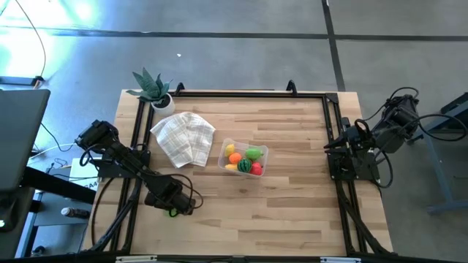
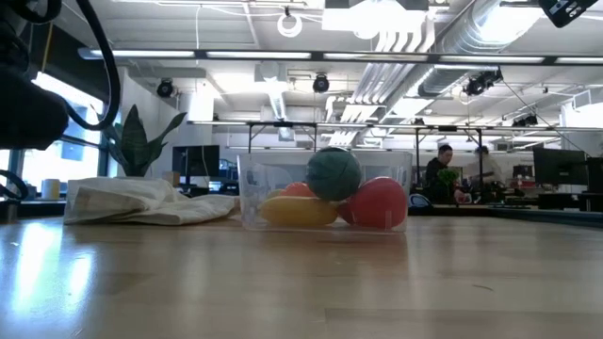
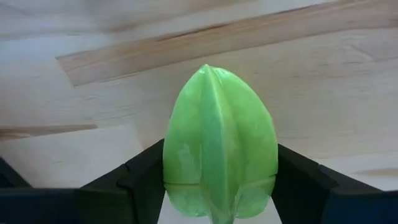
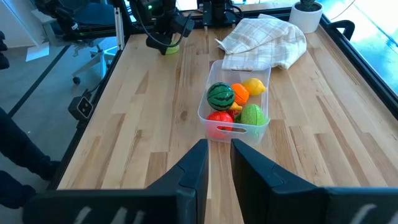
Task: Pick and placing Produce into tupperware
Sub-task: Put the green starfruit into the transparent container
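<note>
My left gripper stands near the table's front left, pointing down, shut on a light green ribbed fruit. From the right wrist view that fruit shows right under the gripper, at the table top. The tupperware, a clear shallow box at mid-table, holds a watermelon, an orange, a lemon, a green fruit and a red one. My right gripper waits raised over the table's right edge, its fingers nearly together with nothing between them. My left gripper pinches the green fruit between its two fingers, one on each of the fruit's two sides at its broad end. The fingers come from above, pointing steeply down. The pointed end sticks out past them; whether the fruit is clear of the table, I cannot tell.
A crumpled checked cloth lies just left of the tupperware. A small potted plant stands at the far left corner. A black frame rail runs along the table's edges. Bare wood lies between the left gripper and the tupperware.
</note>
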Controlling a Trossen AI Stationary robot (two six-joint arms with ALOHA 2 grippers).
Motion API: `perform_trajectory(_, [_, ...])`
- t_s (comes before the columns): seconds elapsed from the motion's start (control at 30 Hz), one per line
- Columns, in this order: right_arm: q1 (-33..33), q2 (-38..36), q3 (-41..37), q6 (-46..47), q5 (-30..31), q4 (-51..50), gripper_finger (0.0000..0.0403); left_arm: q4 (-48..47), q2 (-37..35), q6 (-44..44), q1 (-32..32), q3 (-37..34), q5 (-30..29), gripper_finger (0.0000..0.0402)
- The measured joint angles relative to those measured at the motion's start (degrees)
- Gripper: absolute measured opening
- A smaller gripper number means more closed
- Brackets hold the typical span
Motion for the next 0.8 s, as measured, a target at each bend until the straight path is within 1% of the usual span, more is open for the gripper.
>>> perform_trajectory(0.07, [0.0, 0.0, 0.0, 0.0, 0.0, 0.0, 0.0058, -0.7, 0.0, 0.0, 0.0, 0.3, -0.1, 0.0228])
perform_trajectory(0.17, [0.0, 0.0, 0.0, 0.0, 0.0, 0.0, 0.0058, -1.6, -0.1, 0.3, 0.0, 0.9, -0.2, 0.0207])
perform_trajectory(0.37, [0.0, 0.0, 0.0, 0.0, 0.0, 0.0, 0.0058, -6.5, -0.5, 1.5, 0.0, 4.6, -2.4, 0.0207])
perform_trajectory(0.6, [0.0, 0.0, 0.0, 0.0, 0.0, 0.0, 0.0058, -18.3, -0.5, 2.0, 0.3, 12.8, -7.7, 0.0207])
perform_trajectory(0.73, [0.0, 0.0, 0.0, 0.0, 0.0, 0.0, 0.0058, -25.3, -0.5, 3.0, 1.8, 18.7, -10.3, 0.0208])
perform_trajectory(0.8, [0.0, 0.0, 0.0, 0.0, 0.0, 0.0, 0.0058, -28.8, -0.5, 3.5, 2.6, 22.2, -12.5, 0.0212])
